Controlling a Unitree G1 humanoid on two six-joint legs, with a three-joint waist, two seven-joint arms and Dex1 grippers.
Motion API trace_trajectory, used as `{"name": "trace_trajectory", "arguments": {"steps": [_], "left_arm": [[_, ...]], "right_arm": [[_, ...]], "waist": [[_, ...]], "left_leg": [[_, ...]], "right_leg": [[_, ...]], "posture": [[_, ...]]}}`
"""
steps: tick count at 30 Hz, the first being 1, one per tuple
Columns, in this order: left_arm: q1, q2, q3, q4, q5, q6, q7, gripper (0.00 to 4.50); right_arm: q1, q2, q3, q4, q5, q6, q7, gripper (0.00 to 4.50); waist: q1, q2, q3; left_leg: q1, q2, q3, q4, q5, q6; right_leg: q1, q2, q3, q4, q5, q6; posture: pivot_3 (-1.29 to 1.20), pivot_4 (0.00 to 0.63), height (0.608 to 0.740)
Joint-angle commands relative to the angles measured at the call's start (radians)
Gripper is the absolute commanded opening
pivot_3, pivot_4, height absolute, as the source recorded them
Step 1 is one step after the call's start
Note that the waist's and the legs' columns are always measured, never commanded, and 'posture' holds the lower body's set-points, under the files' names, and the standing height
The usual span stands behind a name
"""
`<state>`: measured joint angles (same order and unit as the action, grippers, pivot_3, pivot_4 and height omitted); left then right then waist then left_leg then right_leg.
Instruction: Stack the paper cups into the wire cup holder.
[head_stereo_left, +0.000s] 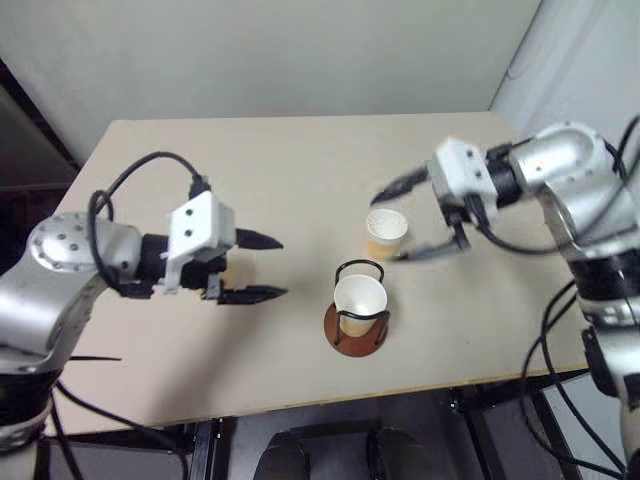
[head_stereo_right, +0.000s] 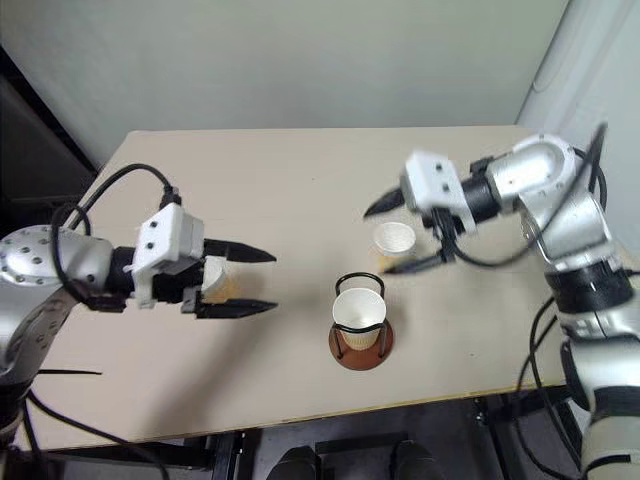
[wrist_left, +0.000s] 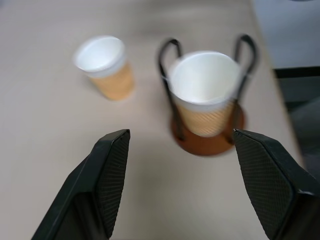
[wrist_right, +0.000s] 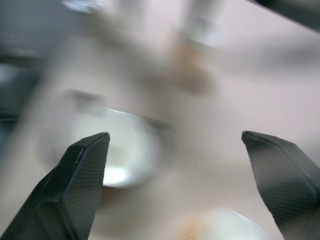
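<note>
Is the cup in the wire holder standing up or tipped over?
Standing up: the cup sits rim-up inside the wire cup holder.

Beige table (head_stereo_left: 250, 190), plain top. Landmark = wire cup holder (head_stereo_left: 357, 322), standing upright on the tabletop nr the front edge, a bit right of centre; brown disc base flat on the surface, black wire uprights, one paper cup (head_stereo_left: 359, 303) seated inside it, mouth up. Second paper cup (head_stereo_left: 385, 234) stands directly on the table just behind the holder and slightly to its right, close but not touching, mouth up. Third cup (head_stereo_right: 214, 279) on the table well left of the holder, mostly hidden behind the arm there.
</note>
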<state>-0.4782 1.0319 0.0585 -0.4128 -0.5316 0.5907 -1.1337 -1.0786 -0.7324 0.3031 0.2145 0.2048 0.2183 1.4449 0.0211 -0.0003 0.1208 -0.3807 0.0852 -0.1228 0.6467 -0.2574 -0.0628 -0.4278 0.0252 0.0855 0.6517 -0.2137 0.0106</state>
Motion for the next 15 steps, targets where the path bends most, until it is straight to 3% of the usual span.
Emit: {"name": "trace_trajectory", "arguments": {"steps": [1, 5, 12, 15], "left_arm": [[-0.066, -0.037, -0.063, 0.049, 0.085, 0.006, 0.078, 3.52], [-0.112, -0.083, -0.116, 0.060, 0.111, 0.057, 0.123, 3.52], [-0.126, -0.134, -0.136, 0.026, 0.126, 0.100, 0.179, 3.52], [-0.117, -0.132, -0.131, 0.020, 0.126, 0.101, 0.177, 3.52]], "right_arm": [[-0.021, 0.026, 0.056, 0.198, -0.131, -0.168, -0.005, 4.47], [-0.056, 0.100, 0.105, 0.413, -0.250, -0.303, -0.055, 4.47], [-0.096, 0.198, 0.121, 0.620, -0.354, -0.416, -0.094, 4.47], [-0.104, 0.224, 0.114, 0.665, -0.375, -0.448, -0.101, 3.86]], "waist": [[0.003, 0.000, 0.000], [0.001, 0.001, 0.000], [-0.005, 0.001, 0.001], [-0.004, 0.001, 0.001]], "left_leg": [[0.000, 0.000, -0.001, 0.000, 0.000, 0.000], [-0.004, 0.001, -0.001, -0.002, 0.000, 0.000], [-0.006, 0.002, -0.002, -0.005, -0.001, -0.001], [-0.006, 0.002, -0.002, -0.005, -0.002, -0.002]], "right_leg": [[0.000, -0.002, 0.000, 0.000, 0.000, -0.001], [-0.007, -0.004, -0.001, 0.001, 0.009, 0.009], [-0.012, -0.003, -0.001, -0.001, 0.010, 0.010], [-0.012, -0.003, -0.001, -0.002, 0.010, 0.010]], "posture": [[0.00, 0.150, 0.740], [0.00, 0.150, 0.740], [0.00, 0.150, 0.740], [0.00, 0.150, 0.740]]}}
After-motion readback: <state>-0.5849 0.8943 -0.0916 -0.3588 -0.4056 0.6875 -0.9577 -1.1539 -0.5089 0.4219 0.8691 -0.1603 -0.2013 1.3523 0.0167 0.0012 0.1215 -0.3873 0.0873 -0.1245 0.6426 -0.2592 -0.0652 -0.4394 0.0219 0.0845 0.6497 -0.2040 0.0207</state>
